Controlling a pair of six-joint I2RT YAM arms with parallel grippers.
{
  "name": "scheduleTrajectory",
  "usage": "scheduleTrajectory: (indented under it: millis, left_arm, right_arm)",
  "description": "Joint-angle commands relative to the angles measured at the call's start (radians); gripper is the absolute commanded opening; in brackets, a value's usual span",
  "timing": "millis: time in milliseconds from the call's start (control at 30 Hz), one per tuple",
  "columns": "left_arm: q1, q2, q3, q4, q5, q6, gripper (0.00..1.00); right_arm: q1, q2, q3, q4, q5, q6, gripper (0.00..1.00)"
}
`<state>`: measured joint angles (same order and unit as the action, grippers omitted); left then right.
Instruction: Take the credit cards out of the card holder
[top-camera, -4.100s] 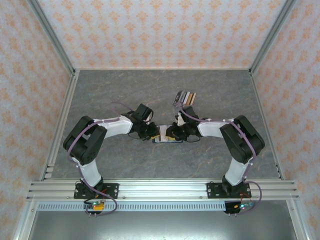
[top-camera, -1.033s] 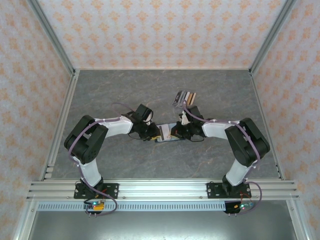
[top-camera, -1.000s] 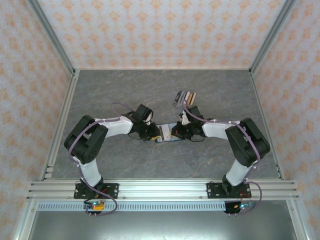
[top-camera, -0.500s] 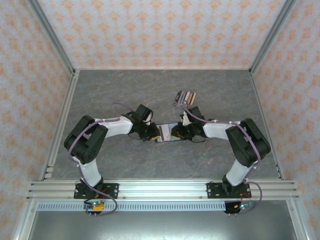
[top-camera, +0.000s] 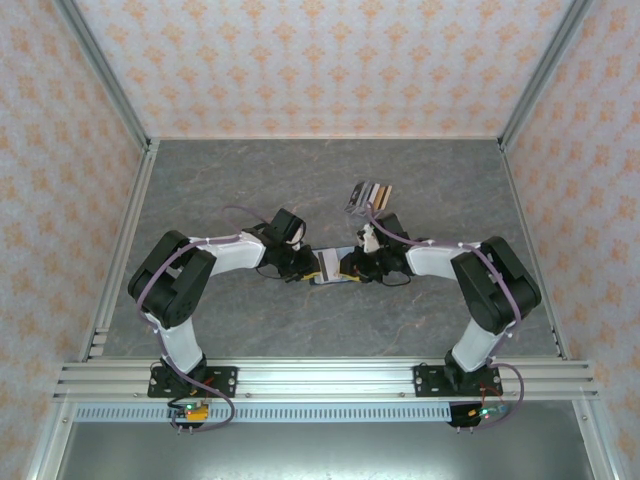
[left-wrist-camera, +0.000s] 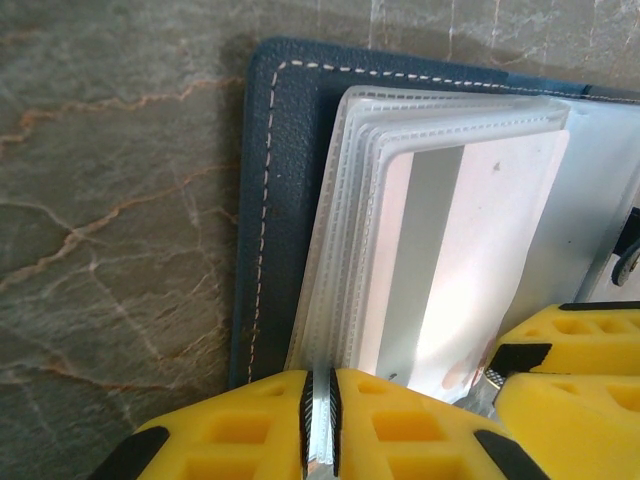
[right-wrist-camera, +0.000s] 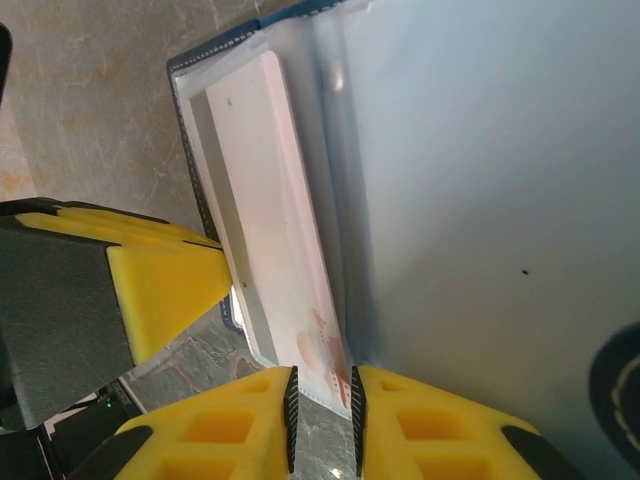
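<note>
The navy card holder (top-camera: 333, 272) lies open on the table between both grippers. In the left wrist view its blue cover (left-wrist-camera: 275, 200) carries a stack of clear sleeves, and my left gripper (left-wrist-camera: 321, 420) is shut on the sleeves' edge. A white credit card (left-wrist-camera: 470, 260) with a grey stripe sits in the top sleeve. My right gripper (right-wrist-camera: 322, 410) has its jaws a little apart, with the corner of the white card (right-wrist-camera: 275, 230) between the pads. The holder's pale inner flap (right-wrist-camera: 480, 200) lies to the right of it.
A fanned cluster of striped cards (top-camera: 368, 193) lies on the grey table behind the right gripper. Metal rails and patterned walls (top-camera: 100, 150) enclose the table. The left gripper's yellow finger (right-wrist-camera: 165, 290) is close beside the card in the right wrist view.
The right gripper has edged slightly toward the card holder and its jaws have parted a little. The left arm has stayed still on the sleeves.
</note>
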<state>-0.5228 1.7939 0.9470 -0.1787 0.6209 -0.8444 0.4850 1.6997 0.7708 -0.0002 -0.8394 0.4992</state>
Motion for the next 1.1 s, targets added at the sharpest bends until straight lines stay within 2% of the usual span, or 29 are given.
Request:
scheduleTrajectory:
  millis: [0, 200, 467, 567, 1067]
  left_arm:
    - [0.006, 0.005, -0.004, -0.033, -0.015, 0.006, 0.16]
    - [0.006, 0.007, -0.005, -0.028, -0.012, 0.004, 0.16]
    - [0.005, 0.009, -0.01, -0.015, -0.003, -0.004, 0.16]
    - [0.005, 0.002, -0.013, -0.023, -0.015, -0.002, 0.16]
    - [0.029, -0.016, -0.032, -0.05, -0.035, 0.017, 0.17]
  right_arm:
    - [-0.003, 0.024, 0.021, -0.035, -0.01, -0.031, 0.24]
    - [0.004, 0.047, 0.039, -0.043, -0.01, -0.035, 0.23]
    - [0.015, 0.068, 0.059, -0.008, -0.041, -0.017, 0.11]
    - [0.015, 0.051, 0.052, -0.015, -0.014, -0.02, 0.04]
    - [-0.023, -0.027, 0.002, -0.095, 0.094, -0.072, 0.02]
